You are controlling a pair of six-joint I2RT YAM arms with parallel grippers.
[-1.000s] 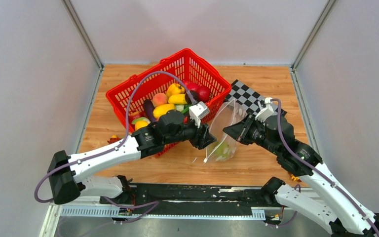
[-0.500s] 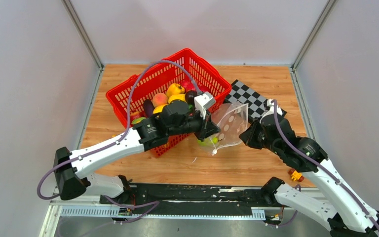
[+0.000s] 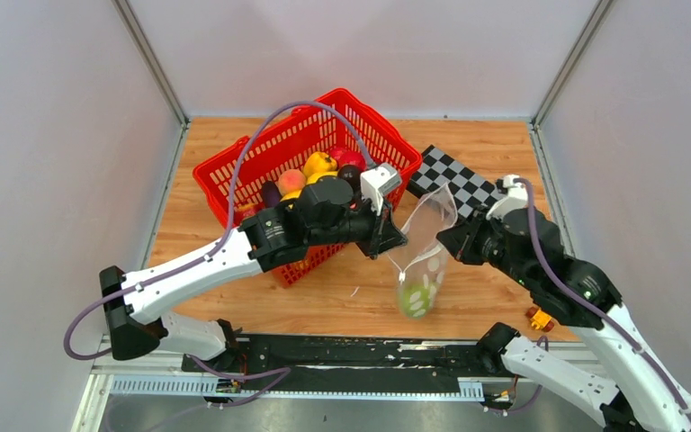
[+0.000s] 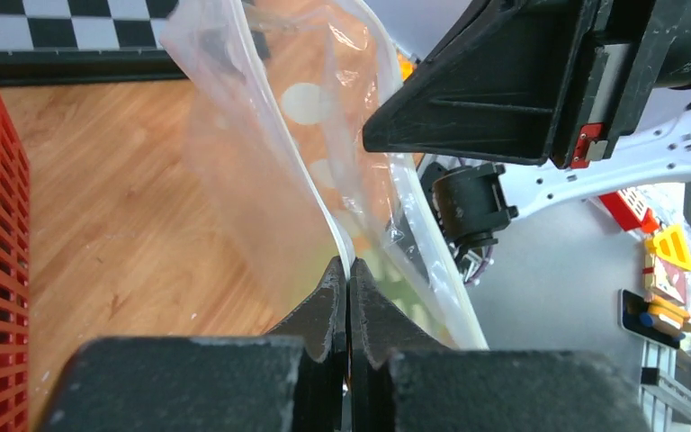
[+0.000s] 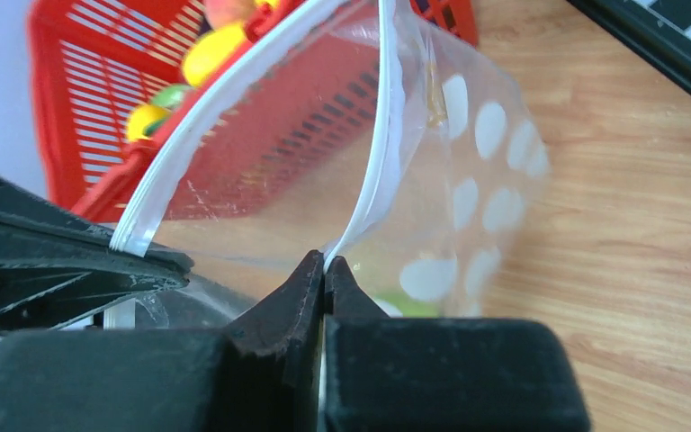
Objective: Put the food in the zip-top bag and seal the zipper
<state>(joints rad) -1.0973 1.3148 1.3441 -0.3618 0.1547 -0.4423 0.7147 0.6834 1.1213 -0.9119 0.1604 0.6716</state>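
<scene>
The zip-top bag (image 3: 428,259), clear with white dots, hangs above the table between my two grippers, mouth upward. A green piece of food (image 3: 413,298) lies in its bottom. My left gripper (image 3: 399,241) is shut on the left side of the mouth edge (image 4: 345,256). My right gripper (image 3: 446,241) is shut on the other side, pinching the white zipper (image 5: 381,153) strip. The mouth gapes open between the two strips. More food (image 3: 320,165), yellow, red and dark, fills the red basket (image 3: 226,200) behind my left arm.
A black-and-white checkerboard (image 3: 457,176) lies behind the bag on the wooden table. Small toy blocks (image 3: 537,318) sit by the right arm's base, off the wood. The basket's corner is close to the left wrist. Grey walls enclose three sides.
My left gripper has closed on the bag's mouth edge. My left gripper rose and the bag went from hanging from my right gripper to hanging between both, the green food staying at its bottom.
</scene>
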